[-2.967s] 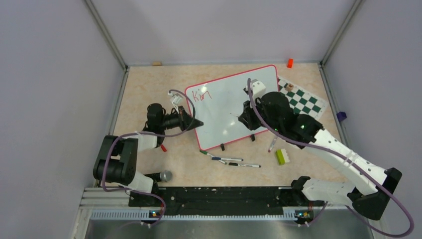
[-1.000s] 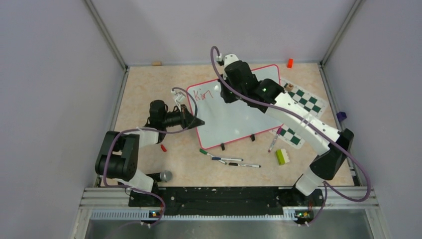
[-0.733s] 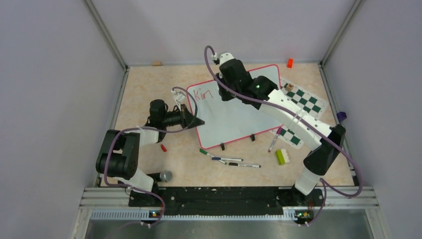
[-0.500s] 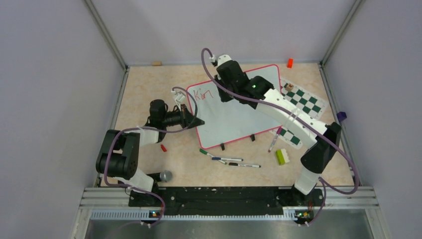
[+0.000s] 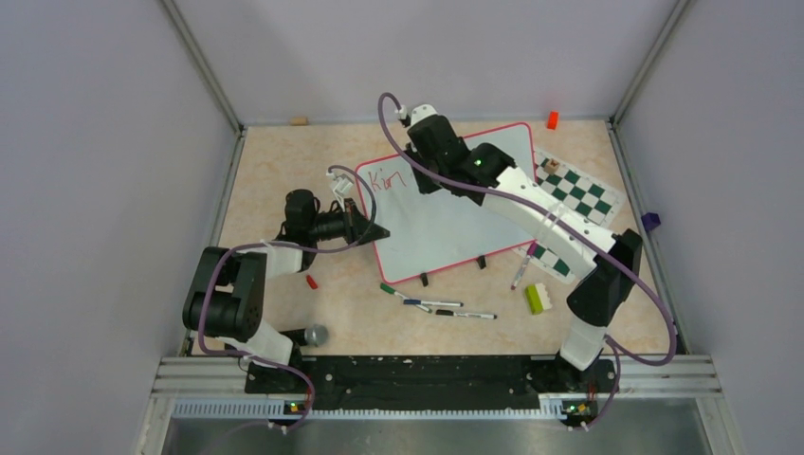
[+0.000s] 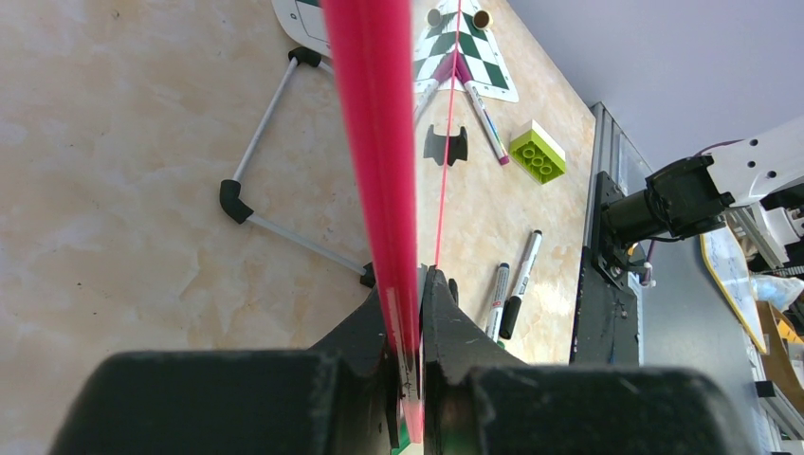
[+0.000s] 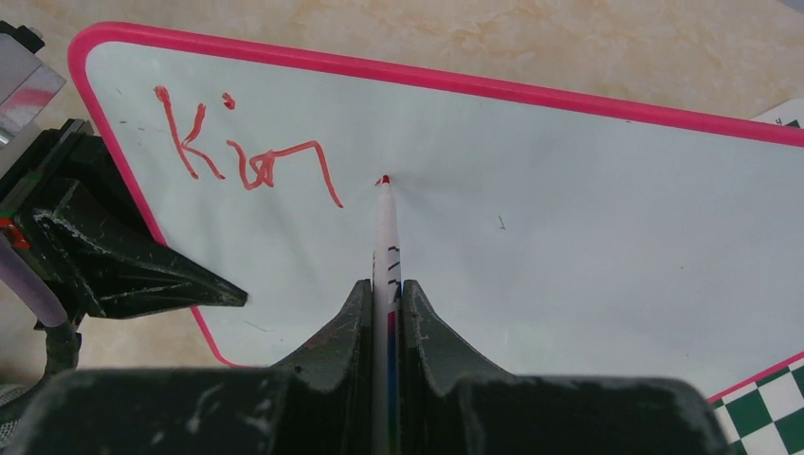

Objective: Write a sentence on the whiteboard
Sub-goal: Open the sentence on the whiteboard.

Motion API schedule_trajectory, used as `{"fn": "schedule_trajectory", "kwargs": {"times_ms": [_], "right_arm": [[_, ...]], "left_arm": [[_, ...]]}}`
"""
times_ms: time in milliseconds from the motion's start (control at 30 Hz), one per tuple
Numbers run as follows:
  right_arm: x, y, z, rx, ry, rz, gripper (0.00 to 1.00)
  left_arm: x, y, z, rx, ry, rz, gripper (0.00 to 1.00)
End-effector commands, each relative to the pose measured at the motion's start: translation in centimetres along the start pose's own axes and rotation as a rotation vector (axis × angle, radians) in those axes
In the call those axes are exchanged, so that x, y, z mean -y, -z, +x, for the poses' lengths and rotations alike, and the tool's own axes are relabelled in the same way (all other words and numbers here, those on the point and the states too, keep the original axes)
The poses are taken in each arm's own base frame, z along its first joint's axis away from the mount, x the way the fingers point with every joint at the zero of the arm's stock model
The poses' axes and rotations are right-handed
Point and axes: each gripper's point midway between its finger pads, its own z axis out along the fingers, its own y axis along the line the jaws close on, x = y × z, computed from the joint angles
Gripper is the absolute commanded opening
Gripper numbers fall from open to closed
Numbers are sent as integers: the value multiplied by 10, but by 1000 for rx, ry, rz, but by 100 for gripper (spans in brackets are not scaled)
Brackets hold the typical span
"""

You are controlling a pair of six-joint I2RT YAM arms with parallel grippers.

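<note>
Beige marbled bench [image 5: 275, 171] floors a grey-walled cell. At left, the left hand [image 5: 368, 230] is clamped on the left edge of the whiteboard [image 5: 446, 227], pinching its thin red-pink frame [image 6: 374, 142]. That looks a sound place to hold, since the glossy face seems slippery. The board seems light and stiff, likely to skid on its clip feet [image 5: 424, 280] under pen pressure. It sits mid-bench, turned at an angle, with the sentence [image 7: 245, 152] begun at its top left corner: "Kin" in red. Just right of those letters the marker [image 7: 384, 232] puts its tip on or just off the white surface, I cannot tell which, with the right hand [image 7: 384, 294] closed around its barrel. Farther right lies the chess mat [image 5: 578, 194].
</note>
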Motion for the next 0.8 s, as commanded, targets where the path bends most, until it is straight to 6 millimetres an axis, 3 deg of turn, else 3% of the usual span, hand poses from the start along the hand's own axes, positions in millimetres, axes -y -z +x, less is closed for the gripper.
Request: {"fn": "schedule_trajectory", "kwargs": {"times_ms": [0,433,767], "right_arm": [[1,10,-27,82,-5,18,0],[-3,-5,-24,65,7,25,0],[-18,-8,-15,32,34,-62,0]], "left_arm": [[-47,3,18,-10,-11,-214,0],[-47,4,18,-9,-10,-218,0],[-47,4,18,-9,-10,-221,0]]}}
